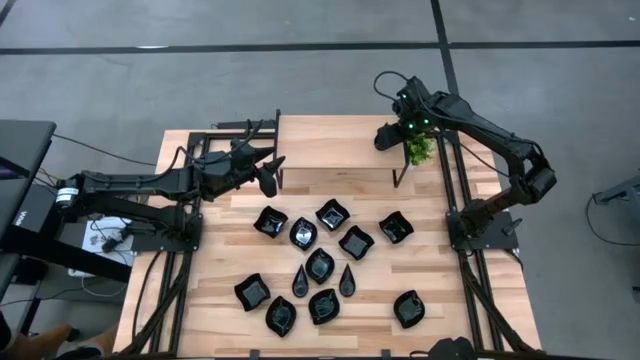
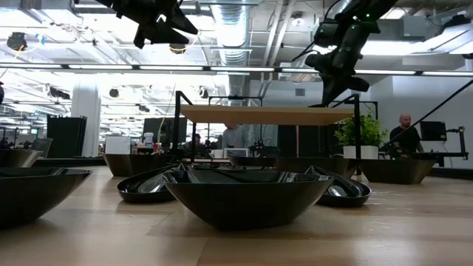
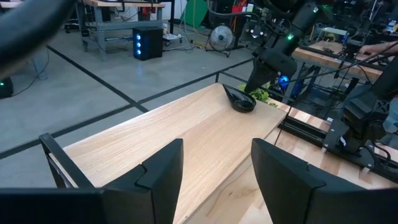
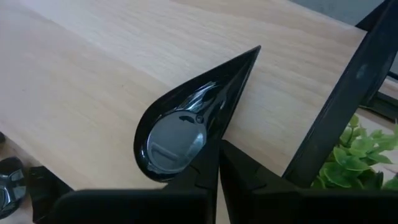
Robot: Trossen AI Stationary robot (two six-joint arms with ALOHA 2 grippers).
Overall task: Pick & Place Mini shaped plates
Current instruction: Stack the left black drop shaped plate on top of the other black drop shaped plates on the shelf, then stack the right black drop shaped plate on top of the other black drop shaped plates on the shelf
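Right gripper (image 4: 217, 163) pinches an empty teardrop plate (image 4: 186, 121) on the shelf (image 3: 186, 130) (left gripper (image 3: 214, 171) spread).

Teardrop plate (image 4: 186, 127) rim hidden behind right pincer (image 4: 217, 163).

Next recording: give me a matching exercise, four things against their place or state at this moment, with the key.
Things:
1. teardrop plate
2. left gripper
3. plant
4. right gripper

States:
A. jaws open, empty, over the shelf's left end
B. green, beside the shelf's right end
C. on the shelf top, pinched at its rim
D. jaws shut on a plate

Pairs: 1-C, 2-A, 3-B, 4-D
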